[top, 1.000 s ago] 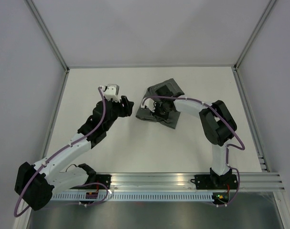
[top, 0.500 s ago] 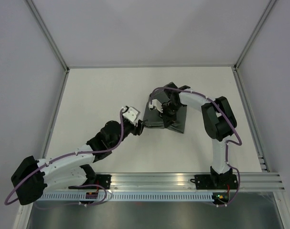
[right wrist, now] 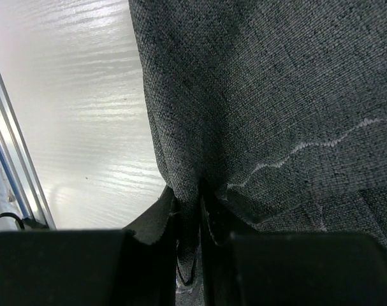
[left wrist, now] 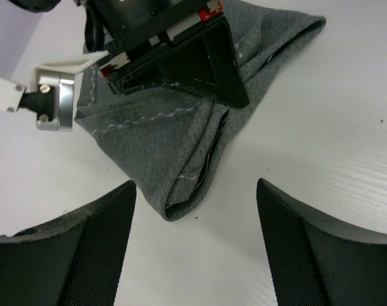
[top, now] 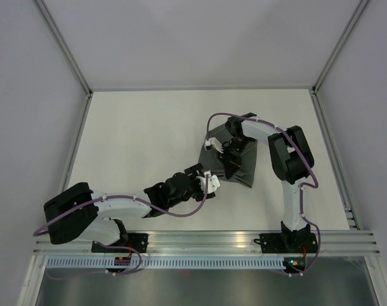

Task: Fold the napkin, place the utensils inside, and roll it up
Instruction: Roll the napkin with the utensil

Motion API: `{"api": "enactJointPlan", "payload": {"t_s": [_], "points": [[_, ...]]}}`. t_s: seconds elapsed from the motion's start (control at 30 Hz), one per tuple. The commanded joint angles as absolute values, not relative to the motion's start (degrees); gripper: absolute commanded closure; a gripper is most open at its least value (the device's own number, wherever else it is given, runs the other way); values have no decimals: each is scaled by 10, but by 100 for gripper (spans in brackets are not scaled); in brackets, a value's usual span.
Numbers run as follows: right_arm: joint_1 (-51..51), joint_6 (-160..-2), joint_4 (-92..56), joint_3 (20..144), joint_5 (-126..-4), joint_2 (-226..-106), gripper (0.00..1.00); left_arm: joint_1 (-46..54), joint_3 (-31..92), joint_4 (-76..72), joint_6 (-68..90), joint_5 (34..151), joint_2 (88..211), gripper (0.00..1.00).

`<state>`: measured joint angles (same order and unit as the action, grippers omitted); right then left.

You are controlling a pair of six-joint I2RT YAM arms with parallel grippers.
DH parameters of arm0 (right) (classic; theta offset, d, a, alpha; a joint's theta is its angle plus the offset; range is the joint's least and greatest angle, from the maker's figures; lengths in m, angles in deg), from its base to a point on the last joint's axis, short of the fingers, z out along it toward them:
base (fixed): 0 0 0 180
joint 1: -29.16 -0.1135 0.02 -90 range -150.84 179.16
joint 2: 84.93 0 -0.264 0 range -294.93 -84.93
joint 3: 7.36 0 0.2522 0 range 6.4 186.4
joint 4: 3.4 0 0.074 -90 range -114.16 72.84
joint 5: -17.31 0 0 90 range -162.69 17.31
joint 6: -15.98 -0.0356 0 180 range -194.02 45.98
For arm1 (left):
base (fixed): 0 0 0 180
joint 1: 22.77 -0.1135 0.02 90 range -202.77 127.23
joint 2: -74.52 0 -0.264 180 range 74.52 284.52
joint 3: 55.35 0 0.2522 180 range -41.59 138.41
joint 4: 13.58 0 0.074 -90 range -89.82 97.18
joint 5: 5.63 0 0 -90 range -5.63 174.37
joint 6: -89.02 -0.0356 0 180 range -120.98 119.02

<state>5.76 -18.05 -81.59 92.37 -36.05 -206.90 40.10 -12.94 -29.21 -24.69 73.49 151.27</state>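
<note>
The napkin (top: 240,167) is a bunched dark grey cloth with pale stitching, right of the table's middle. My right gripper (top: 229,160) is on top of it, shut on a pinched fold of the fabric; the right wrist view shows the cloth (right wrist: 276,95) squeezed between the two fingers (right wrist: 156,220). My left gripper (top: 210,181) is open and empty, low over the table just near-left of the napkin's corner. In the left wrist view the napkin's rolled corner (left wrist: 180,159) lies ahead of the spread fingers (left wrist: 85,248), apart from them. No utensils show.
White table (top: 136,127) inside grey enclosure walls. An aluminium rail (top: 244,241) runs along the near edge by the arm bases. The right gripper's black body (left wrist: 180,57) sits on the napkin's far part in the left wrist view.
My left arm swung from the napkin's far left down to its near-left corner. The right gripper shifted a little right and nearer, dragging the napkin with it.
</note>
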Motion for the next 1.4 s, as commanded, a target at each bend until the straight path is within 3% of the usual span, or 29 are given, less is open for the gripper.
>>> {"api": "enactJointPlan", "payload": {"t_s": [0.0, 0.43, 0.9, 1.1, 1.33, 1.37], "points": [[59, -148, -831, 901, -418, -2116, 96, 406, -94, -346, -328, 786, 1559, 19], [65, -149, -828, 907, -420, -2125, 96, 414, -19, -377, -432, 827, 1728, 16], [68, -150, -826, 903, -424, -2128, 96, 409, 26, -376, -487, 807, 1821, 19], [74, -150, -829, 912, -421, -2129, 96, 406, 50, -289, -458, 824, 1824, 39], [74, -150, -832, 917, -418, -2131, 96, 392, 92, -205, -416, 836, 1839, 69], [74, -150, -832, 917, -417, -2130, 96, 391, 96, -199, -411, 837, 1841, 77]]}}
